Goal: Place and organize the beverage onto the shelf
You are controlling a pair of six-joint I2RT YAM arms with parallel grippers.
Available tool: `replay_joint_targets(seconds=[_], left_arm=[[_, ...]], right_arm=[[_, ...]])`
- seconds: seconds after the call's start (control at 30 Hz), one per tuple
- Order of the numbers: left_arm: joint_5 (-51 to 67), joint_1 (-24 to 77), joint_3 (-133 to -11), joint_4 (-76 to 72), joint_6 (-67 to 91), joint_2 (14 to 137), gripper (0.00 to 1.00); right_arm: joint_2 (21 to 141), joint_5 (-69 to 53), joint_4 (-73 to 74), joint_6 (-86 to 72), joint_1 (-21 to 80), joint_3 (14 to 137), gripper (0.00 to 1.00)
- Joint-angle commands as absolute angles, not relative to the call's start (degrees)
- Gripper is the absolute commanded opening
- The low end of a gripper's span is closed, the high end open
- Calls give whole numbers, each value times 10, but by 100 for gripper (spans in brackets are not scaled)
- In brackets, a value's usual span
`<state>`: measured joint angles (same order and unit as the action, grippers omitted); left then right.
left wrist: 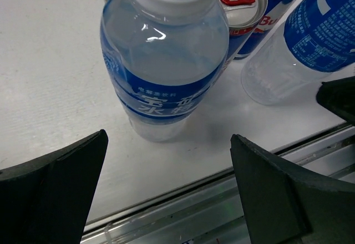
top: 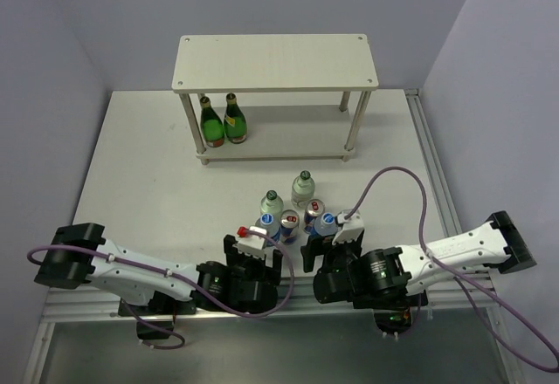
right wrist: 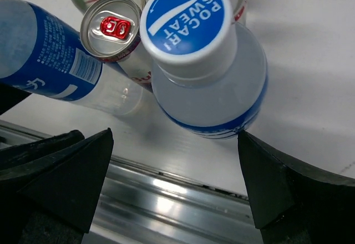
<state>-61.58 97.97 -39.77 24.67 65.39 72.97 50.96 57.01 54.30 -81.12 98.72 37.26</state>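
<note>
Six drinks stand clustered on the table's near middle: two clear green-capped bottles (top: 272, 202) (top: 303, 188), two blue-silver-red cans (top: 289, 224) (top: 314, 210), and two blue-labelled water bottles (top: 268, 224) (top: 326, 223). My left gripper (top: 253, 253) is open and empty, just short of the left water bottle (left wrist: 161, 61), which stands beyond its fingertips (left wrist: 169, 161). My right gripper (top: 332, 249) is open and empty, just short of the right water bottle (right wrist: 213, 83), whose base is beyond the jaws (right wrist: 175, 166). The shelf (top: 275, 63) stands at the far side.
Two dark green bottles (top: 211, 123) (top: 234, 120) stand at the left end of the shelf's lower tier. A metal rail (right wrist: 166, 194) runs along the table's near edge under both grippers. Cans (left wrist: 241, 0) (right wrist: 111, 28) stand between the water bottles.
</note>
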Motion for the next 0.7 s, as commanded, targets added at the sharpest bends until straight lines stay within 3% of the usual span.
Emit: replay_joint_targets(seconds=[0.0, 0.2, 0.57, 0.67], left_arm=[[-631, 966, -378, 128, 601, 726, 99], [-613, 925, -336, 34, 524, 717, 99], [-578, 874, -300, -92, 461, 739, 99], [-577, 865, -298, -109, 447, 749, 99]], right_arm=[[526, 588, 407, -724, 958, 352, 100], [562, 573, 368, -703, 890, 331, 100], [647, 654, 411, -820, 882, 353, 100], [667, 689, 433, -862, 882, 351, 95]])
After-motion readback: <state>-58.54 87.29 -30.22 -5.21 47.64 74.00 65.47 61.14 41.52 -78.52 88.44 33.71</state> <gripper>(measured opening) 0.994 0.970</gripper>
